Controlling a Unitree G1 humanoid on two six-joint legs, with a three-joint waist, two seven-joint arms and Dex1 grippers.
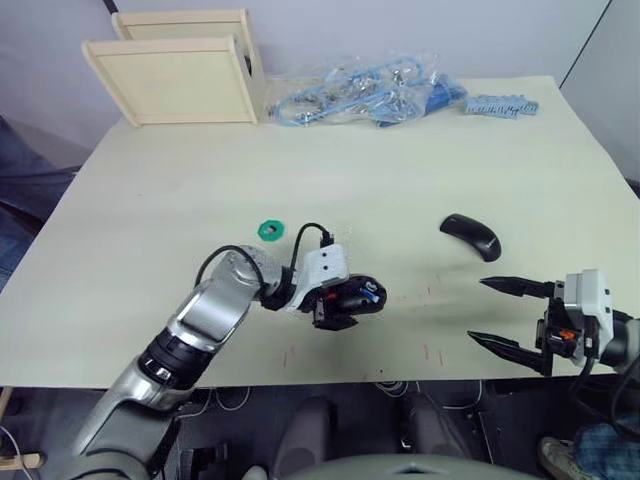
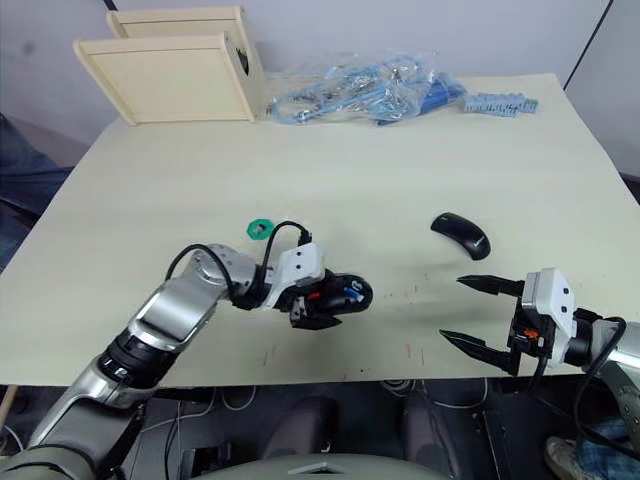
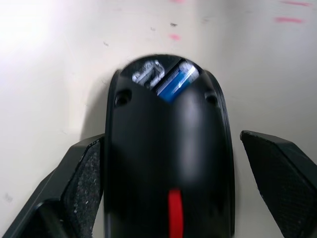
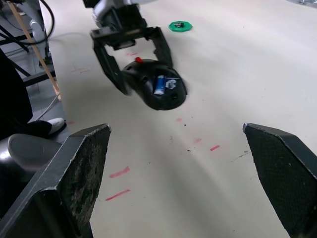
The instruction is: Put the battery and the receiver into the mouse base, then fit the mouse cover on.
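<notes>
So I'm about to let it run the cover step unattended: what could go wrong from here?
The left claw sits open around the mouse base, not clamped, so the base may slide when pressed. The battery lies exposed in the hollow; a knock could dislodge it. The mouse cover lies flat and apart from the open right claw, and its thin glossy shell could slip from the fingers.

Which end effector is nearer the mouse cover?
Right. The right end effector sits open just short of the mouse cover; the left end effector straddles the mouse base, farther off.
</notes>
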